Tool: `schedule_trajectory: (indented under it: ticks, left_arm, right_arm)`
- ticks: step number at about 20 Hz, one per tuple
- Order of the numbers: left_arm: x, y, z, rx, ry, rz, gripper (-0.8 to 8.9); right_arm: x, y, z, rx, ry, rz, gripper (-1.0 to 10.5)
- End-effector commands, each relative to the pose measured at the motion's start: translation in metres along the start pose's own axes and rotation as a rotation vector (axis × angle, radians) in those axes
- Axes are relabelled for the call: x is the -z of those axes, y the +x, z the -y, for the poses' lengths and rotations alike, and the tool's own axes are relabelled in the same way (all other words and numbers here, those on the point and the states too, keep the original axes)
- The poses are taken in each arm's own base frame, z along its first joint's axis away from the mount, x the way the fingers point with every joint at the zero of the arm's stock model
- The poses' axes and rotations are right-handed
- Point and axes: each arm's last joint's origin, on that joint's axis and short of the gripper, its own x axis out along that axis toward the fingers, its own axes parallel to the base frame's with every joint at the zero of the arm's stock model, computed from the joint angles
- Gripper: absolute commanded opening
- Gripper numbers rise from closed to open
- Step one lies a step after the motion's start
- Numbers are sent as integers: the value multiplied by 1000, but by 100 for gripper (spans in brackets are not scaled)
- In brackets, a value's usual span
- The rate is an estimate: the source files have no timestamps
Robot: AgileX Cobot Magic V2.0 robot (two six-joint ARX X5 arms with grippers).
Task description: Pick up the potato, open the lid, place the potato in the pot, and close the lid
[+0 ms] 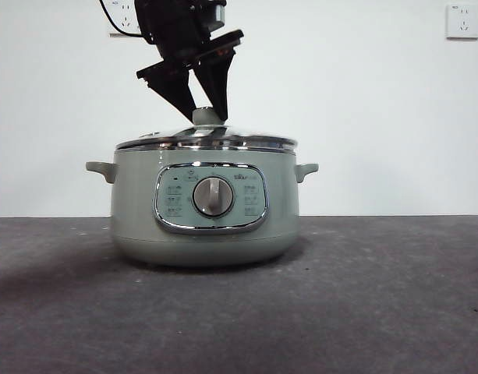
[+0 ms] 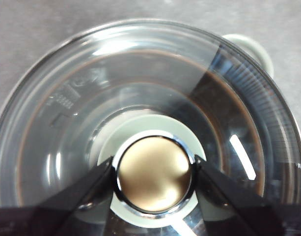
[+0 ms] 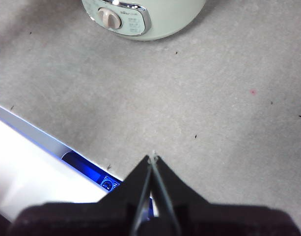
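I'm seeing the left gripper (image 2: 154, 175) pinching the sage-green knob of the domed glass lid (image 2: 140, 98), which is sitting on the pale sage-green pot (image 1: 203, 206). The right gripper (image 3: 153, 158) is waiting pressed together over the grey table (image 3: 214, 108), the pot at its 12 o'clock.

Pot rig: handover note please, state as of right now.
Left gripper: jaws on either side of the lid knob, at or very near contact; lid sits on the pot.
Right gripper: shut, empty, waiting over bare table in front of the pot.
Potato: not visible in any view; through the glass I can't tell whether it is inside.
Done: unclear, lid either just set down or about to be lifted.
Left: confirm where the potato is; if it is inside, just release the knob and withdraw.
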Motion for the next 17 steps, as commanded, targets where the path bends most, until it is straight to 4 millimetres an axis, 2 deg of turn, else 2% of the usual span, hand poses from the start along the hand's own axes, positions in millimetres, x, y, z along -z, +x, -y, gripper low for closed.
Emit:
schedule_trajectory:
  ticks: [1,7,14,15,17]
  left_arm:
    - [3,20,-4,-26,-8,-52,-9]
    - [4,20,-1,-74,31,-69,-9]
    - [3,21,3,-26,44,-58,3]
    - [2,21,3,-32,41,-51,26]
    - [0,21,2,-48,22,-32,189]
  right_arm:
    - [4,2,0,7,6,-33,-3]
    - [4,2,0,7,6,-33,-3]
    - [4,2,0,7,6,-33,-3]
    - [4,2,0,7,6,-33,-3]
    - [4,2,0,7,6,-33,-3]
